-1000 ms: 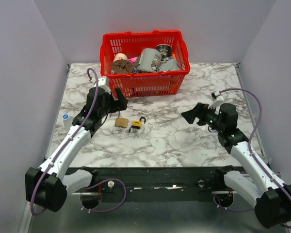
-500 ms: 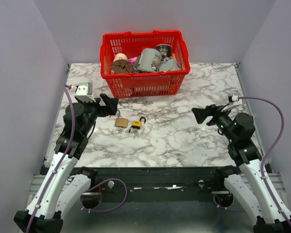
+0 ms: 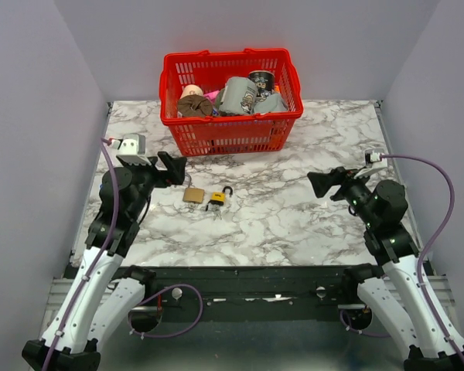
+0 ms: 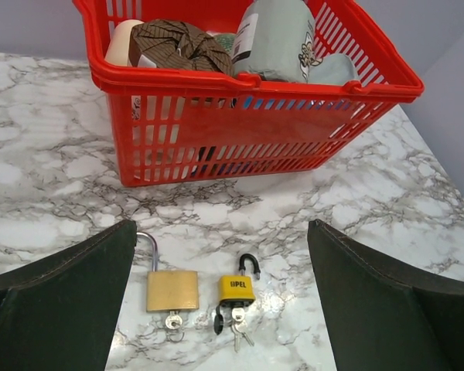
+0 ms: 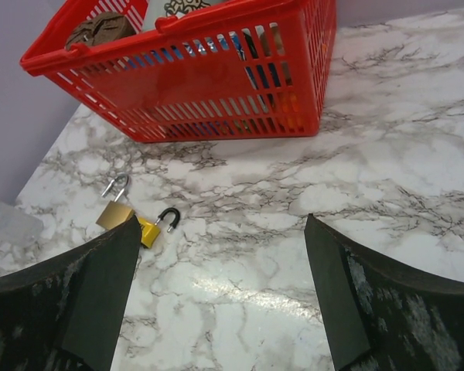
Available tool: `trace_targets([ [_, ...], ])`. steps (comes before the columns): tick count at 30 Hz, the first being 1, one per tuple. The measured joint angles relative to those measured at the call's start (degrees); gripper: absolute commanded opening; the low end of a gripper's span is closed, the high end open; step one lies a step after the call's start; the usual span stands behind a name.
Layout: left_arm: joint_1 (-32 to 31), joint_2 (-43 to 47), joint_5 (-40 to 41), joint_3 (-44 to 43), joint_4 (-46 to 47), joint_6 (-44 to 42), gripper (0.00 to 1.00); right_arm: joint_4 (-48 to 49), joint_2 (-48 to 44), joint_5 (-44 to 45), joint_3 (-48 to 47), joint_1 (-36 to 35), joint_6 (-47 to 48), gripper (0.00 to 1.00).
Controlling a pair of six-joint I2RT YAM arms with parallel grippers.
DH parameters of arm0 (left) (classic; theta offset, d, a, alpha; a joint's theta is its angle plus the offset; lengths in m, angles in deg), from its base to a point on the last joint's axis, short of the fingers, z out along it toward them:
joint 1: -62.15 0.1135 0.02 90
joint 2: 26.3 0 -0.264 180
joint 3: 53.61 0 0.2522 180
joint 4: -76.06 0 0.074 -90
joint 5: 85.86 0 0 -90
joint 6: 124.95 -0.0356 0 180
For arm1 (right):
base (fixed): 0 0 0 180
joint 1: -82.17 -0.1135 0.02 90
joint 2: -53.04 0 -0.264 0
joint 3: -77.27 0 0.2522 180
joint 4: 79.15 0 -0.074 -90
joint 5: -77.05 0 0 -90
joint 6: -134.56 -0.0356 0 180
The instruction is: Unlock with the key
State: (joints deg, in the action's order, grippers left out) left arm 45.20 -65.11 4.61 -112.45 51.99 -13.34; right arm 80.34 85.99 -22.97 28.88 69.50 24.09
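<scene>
At the left of the marble table point(image 3: 294, 220), the left gripper point(image 3: 174, 164) is held high above the surface with its fingers point(image 4: 62, 301) spread wide. Nothing is gripped between them, and both padlocks are framed in the gap in the left wrist view.

Just to the right of that gripper, a plain brass padlock point(image 3: 192, 195) is laid flat on the table with its shackle raised. A small key of its own is seen at its lower edge.

Just beside it, apart by a narrow strip of marble, the yellow-and-black padlock point(image 3: 217, 198) is laid flat, its black shackle pointing toward the far side. The key point(image 4: 238, 329) is found at this padlock's near edge — a slim grey piece in a small bunch with a dark-headed one, touching the lock body. Whether it is seated in the keyhole cannot be told. It is touched by neither gripper.

Behind both padlocks, at the far middle of the table, a red basket point(image 3: 230, 137) filled with assorted items is set.

Well apart to the right, the right gripper point(image 3: 323, 182) is held above bare marble — its fingers point(image 5: 371, 301) are likewise spread wide and nothing is held.
</scene>
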Motion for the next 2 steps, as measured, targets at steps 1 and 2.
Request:
trace_targets([
  [1,0.0,0.1,0.0,0.0,0.0,0.0,0.99,0.0,0.0,0.0,0.0,0.0,0.0,0.95],
  [2,0.0,0.1,0.0,0.0,0.0,0.0,0.99,0.0,-0.1,0.0,0.0,0.0,0.0,0.95],
])
